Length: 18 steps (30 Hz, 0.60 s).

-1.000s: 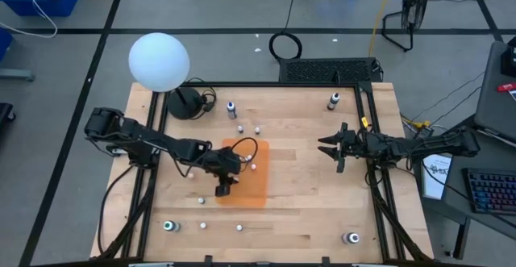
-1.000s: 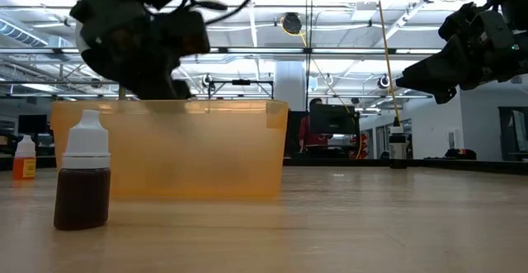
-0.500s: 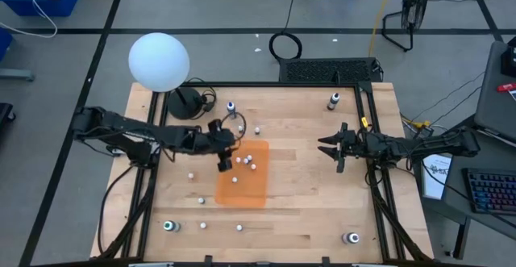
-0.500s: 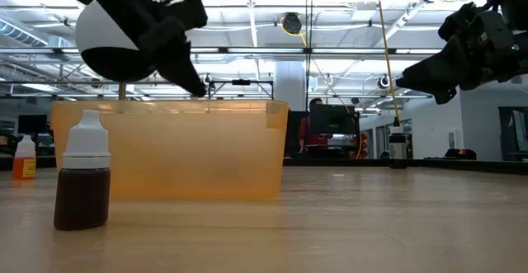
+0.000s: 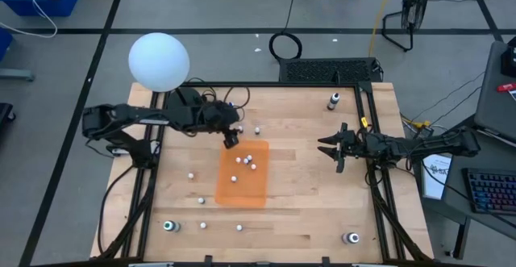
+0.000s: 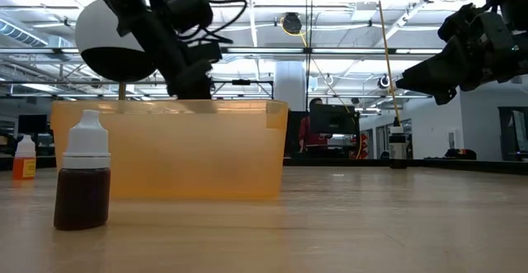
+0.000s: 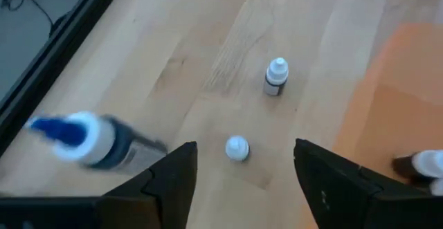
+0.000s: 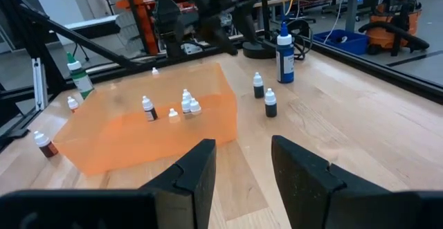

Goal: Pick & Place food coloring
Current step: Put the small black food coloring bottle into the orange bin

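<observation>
The food coloring bottles are tiny, with pale tops. Several stand inside the orange tray [image 5: 242,188], for instance one bottle [image 5: 247,159]. Two stand on the wood beyond the tray's far edge [image 5: 239,128] [image 5: 258,128]. Others are scattered near the table's near edge [image 5: 201,200]. My left gripper [image 5: 230,140] hovers open over the table just beyond the tray's far left corner. In the left wrist view its fingers stand on either side of one small bottle [image 7: 237,148] below, without touching it. My right gripper [image 5: 330,148] waits open at the table's right.
A blue-capped larger bottle [image 7: 90,138] stands close to my left gripper. Three more larger bottles stand at the table's corners [image 5: 333,100] [image 5: 169,225] [image 5: 351,237]. A white globe lamp [image 5: 159,60] rises at the far left corner. A brown bottle [image 6: 82,182] stands near the low camera.
My left gripper has travelled from above the tray's near left part toward the table's far edge, crossing the tray, and now hovers beyond its far edge. The arm has drawn back toward the far left. The tray and my right arm have stayed still.
</observation>
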Tool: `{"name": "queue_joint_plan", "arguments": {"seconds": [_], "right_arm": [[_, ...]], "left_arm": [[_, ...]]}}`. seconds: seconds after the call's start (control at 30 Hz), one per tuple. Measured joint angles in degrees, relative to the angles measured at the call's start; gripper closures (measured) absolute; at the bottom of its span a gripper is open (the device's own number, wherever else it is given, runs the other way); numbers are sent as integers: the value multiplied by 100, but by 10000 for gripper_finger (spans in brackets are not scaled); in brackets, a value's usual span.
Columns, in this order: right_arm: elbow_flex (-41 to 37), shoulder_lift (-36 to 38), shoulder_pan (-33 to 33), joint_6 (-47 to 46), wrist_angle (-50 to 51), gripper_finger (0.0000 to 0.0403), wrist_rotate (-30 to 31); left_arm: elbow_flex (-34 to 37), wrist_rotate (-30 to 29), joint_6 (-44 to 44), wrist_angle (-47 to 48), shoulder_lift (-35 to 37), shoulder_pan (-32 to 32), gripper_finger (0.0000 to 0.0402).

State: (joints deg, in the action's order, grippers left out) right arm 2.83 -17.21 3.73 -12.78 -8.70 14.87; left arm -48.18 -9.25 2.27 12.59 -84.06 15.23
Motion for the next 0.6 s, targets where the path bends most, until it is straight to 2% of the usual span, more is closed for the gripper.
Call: {"name": "queue_joint_plan", "arguments": {"seconds": [0.33, 0.6], "right_arm": [[0, -17, 1, 0, -1, 273, -1], [0, -17, 2, 0, -3, 273, -1]], "left_arm": [[7, -28, -358, -537, -824, 15, 176], [-7, -403, -344, -733, -1113, 25, 174]]}}
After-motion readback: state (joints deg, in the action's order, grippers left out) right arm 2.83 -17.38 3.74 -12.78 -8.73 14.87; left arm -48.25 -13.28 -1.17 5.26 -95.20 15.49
